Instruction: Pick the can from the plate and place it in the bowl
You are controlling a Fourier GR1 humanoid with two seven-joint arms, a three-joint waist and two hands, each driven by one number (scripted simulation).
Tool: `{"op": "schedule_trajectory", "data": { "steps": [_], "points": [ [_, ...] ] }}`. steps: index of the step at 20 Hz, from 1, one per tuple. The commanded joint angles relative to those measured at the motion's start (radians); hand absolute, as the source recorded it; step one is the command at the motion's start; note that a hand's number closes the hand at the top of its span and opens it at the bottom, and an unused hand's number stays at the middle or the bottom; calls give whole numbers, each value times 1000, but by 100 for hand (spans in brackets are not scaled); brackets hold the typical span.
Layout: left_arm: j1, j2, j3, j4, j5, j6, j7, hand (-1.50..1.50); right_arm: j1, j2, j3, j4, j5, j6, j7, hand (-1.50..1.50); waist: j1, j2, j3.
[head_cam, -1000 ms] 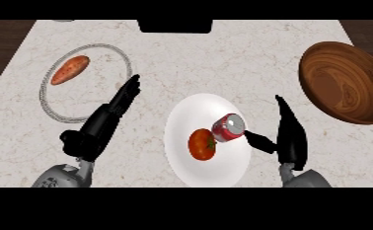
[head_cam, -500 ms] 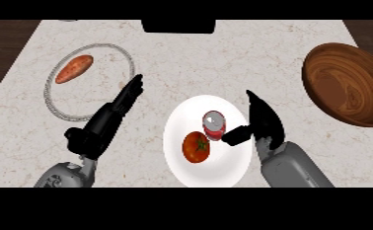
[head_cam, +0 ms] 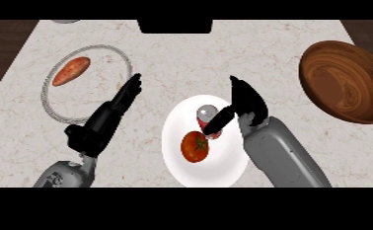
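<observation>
Can (head_cam: 207,117) stands upright on the white plate (head_cam: 211,167), toward the plate's far side, silver top facing up, red wall below. Tomato (head_cam: 194,146) sits just near-left of it, close enough that the two look to be touching or almost so.

Right hand (head_cam: 247,106) comes in from the near right and sits beside the can on its right. Thumb (head_cam: 220,122) reaches across the can's near-right wall and appears to touch it; the fingers point far, extended and not yet wrapped round the body. Hand reads as open, no hold made.

Left hand (head_cam: 109,115) lies over the counter (head_cam: 189,51) between the white plate and the grey-rimmed plate (head_cam: 48,95) at far left, fingers straight, holding nothing. Sweet potato (head_cam: 70,70) lies on that far-left plate.

Wooden bowl (head_cam: 341,83) sits at the right edge, well apart from the can.

Handling judgement: can is rigid and probably light, with a smooth rounded wall that could slip or tip if pressed from one side only. Best hold is mid-height on the red wall, thumb against fingers on opposite sides. Tomato crowds the near-left side, so fingers should close round the far and right faces.
</observation>
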Motion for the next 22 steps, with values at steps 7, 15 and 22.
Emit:
{"op": "schedule_trajectory", "data": {
  "steps": [7,15,22],
  "points": [
    [16,6,28,23,2,-19,-13,0,-94,117,2,103,156,83,247,-150,-10,-2,2],
    [13,3,41,6,0,-25,1,0,-49,120,51,111,294,75,248,-150,-11,-2,4],
    [10,-15,36,-19,-16,-7,33,0,31,120,23,77,365,88,248,-150,-20,-2,5]
  ]
}}
